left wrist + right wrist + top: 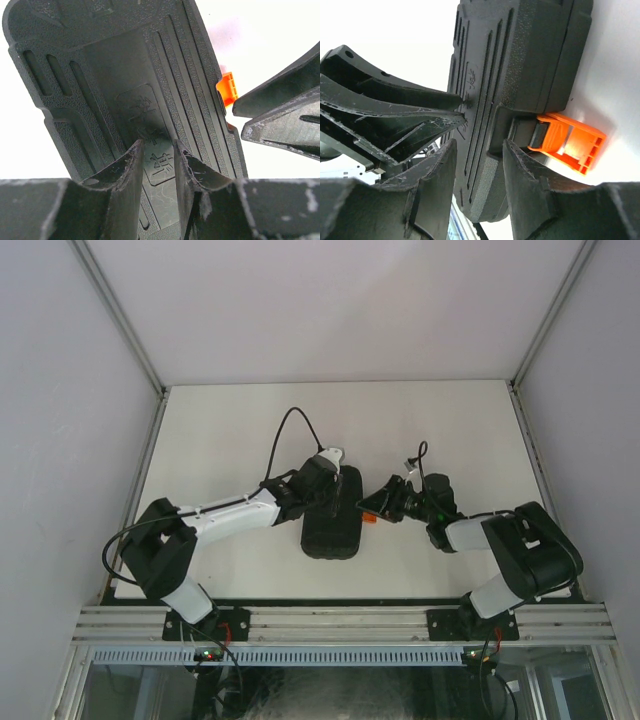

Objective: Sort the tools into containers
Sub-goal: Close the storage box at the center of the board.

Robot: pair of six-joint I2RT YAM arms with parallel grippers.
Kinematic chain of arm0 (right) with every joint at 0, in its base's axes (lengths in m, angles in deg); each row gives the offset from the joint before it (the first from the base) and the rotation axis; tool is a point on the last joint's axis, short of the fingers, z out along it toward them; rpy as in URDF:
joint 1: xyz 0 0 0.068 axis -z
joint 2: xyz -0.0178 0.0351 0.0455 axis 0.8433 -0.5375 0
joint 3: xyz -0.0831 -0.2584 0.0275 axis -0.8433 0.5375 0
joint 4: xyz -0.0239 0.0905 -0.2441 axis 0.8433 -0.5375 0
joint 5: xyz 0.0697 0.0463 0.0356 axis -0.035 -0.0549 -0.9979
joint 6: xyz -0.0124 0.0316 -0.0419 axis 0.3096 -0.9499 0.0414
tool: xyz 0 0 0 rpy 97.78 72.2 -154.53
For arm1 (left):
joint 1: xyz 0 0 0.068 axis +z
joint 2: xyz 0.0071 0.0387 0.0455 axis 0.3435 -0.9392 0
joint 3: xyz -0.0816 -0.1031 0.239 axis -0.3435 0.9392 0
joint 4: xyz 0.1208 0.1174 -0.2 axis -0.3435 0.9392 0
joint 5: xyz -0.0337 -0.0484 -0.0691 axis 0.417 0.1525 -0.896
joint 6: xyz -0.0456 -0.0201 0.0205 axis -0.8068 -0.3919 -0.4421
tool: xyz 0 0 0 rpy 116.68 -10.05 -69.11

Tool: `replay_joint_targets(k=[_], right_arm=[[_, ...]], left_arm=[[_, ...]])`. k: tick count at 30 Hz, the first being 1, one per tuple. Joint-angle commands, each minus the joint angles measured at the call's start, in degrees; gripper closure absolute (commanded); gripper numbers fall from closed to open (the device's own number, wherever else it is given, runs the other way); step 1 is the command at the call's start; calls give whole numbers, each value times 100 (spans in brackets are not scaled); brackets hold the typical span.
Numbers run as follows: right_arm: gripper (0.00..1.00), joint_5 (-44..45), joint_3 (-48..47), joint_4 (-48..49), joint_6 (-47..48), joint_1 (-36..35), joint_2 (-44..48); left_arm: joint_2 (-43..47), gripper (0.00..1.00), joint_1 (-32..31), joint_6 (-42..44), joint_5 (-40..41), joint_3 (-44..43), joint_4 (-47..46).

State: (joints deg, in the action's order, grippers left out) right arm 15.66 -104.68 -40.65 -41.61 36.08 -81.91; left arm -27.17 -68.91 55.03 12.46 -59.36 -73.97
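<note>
A closed black case (pixel 331 528) is lying on the tabletop (pixel 225 425), between the two grippers. The left gripper (pixel 157 150) is hovering half-open just over its ribbed lid, holding nothing. The right gripper (pixel 480 150) is waiting half-open at the case's edge, empty, with the orange latch (pixel 568 141) just beside it, seemingly flipped loose. No tools are showing, so the sorting is probably either finished or not begun.

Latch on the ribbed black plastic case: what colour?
Orange; the small latch shows best in right wrist view.

table (pixel 220 430): white | walls (pixel 330 300): white | rail (pixel 340 622): aluminium, near edge
</note>
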Motion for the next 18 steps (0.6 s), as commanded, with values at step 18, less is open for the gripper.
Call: replay_joint_targets(k=[18], right_arm=[[55,2065,-173,-2425,900,-75,982]], left_arm=[[-393,66,-110,-110,-647,389,709]])
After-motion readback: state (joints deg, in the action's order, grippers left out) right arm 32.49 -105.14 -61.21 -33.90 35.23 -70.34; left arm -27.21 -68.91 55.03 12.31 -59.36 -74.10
